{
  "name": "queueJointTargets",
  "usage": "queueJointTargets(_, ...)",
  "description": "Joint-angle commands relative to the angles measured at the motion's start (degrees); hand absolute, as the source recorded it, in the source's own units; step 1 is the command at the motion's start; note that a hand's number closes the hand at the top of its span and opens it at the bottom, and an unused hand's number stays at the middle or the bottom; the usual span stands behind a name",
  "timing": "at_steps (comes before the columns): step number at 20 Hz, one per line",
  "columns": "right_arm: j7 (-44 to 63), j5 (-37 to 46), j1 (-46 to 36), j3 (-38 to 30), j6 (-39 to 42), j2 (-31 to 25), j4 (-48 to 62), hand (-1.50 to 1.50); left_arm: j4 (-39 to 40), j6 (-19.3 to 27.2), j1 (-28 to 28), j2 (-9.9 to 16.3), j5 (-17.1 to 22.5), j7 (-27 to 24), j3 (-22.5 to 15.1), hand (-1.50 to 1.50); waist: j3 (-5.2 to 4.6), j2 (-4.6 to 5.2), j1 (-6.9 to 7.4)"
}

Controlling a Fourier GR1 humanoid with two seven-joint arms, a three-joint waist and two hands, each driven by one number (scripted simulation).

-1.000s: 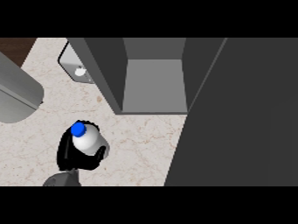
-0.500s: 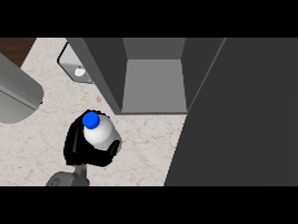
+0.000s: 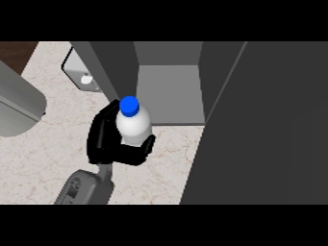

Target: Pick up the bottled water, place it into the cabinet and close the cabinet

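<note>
The bottled water (image 3: 132, 126), clasped in the curled left hand (image 3: 108, 141), has been carried from desk (image 3: 45, 158) centre toward one o'clock, now at the open cabinet (image 3: 168, 98) mouth; insertion appears imminent.

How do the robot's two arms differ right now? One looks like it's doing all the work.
The left hand shows whole, its black fingers curled round the bottled water just in front of the open cabinet. Of the right arm, nothing shows; its hand is out of view and nothing is seen in it. The left forearm is grey.
</note>
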Motion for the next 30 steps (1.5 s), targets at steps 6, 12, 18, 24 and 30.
queueJointTargets(6, 0.8, 3.7, 0.5, -0.1, 0.1, 0.1, -3.5, -1.50, 3.7, 12.0, -14.6, 0.0, 0.4, 3.6, -2.5, 1.50, 0.00, 0.09, -0.07)
queueJointTargets(12, -1.5, 2.5, 2.2, 1.4, 0.2, -1.0, -3.4, -1.50, 14.7, 12.8, -23.5, 0.0, -1.9, 4.0, 1.3, 1.50, 0.02, 0.16, -0.31)
queueJointTargets(18, -0.9, 5.2, 5.5, 3.4, -0.9, -2.6, -6.7, -1.50, 19.5, 13.5, -25.6, 0.0, -3.2, 2.6, 2.1, 1.50, 0.00, 0.07, -0.35)
queueJointTargets(24, -2.1, 1.0, 3.8, -0.5, 0.0, -3.8, -7.5, -1.50, 34.8, 12.9, -34.8, 0.4, -5.5, -0.4, 5.9, 1.50, 0.02, 0.28, -0.80)
queueJointTargets(30, -1.1, -1.7, 2.6, -2.5, 1.3, -4.4, -7.3, -1.50, 46.4, 16.3, -43.1, 0.0, -3.3, -3.3, 7.8, 1.50, 0.00, 0.55, -1.35)
